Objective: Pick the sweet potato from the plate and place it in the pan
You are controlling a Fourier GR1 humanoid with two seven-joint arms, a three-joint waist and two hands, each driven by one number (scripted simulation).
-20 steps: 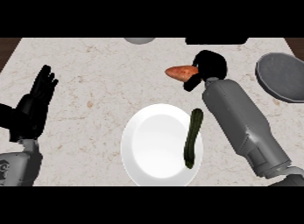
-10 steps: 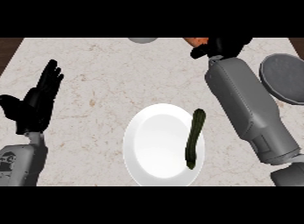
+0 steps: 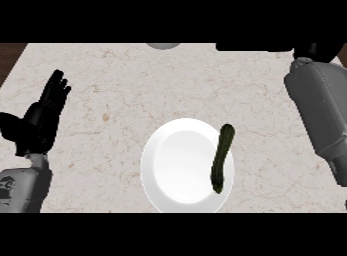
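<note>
Marble counter [image 3: 117,85] carries one white plate [image 3: 177,170] and one dark cucumber [image 3: 221,157] – left hand [image 3: 37,122] open, fingers straight; right hand's [image 3: 320,50] state unclear.

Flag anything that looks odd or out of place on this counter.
The white plate holds only a dark green cucumber, lying on the plate's right rim instead of centred. No sweet potato or pan is in view. The right hand is mostly cut off at the top edge; the left hand rests open.
</note>
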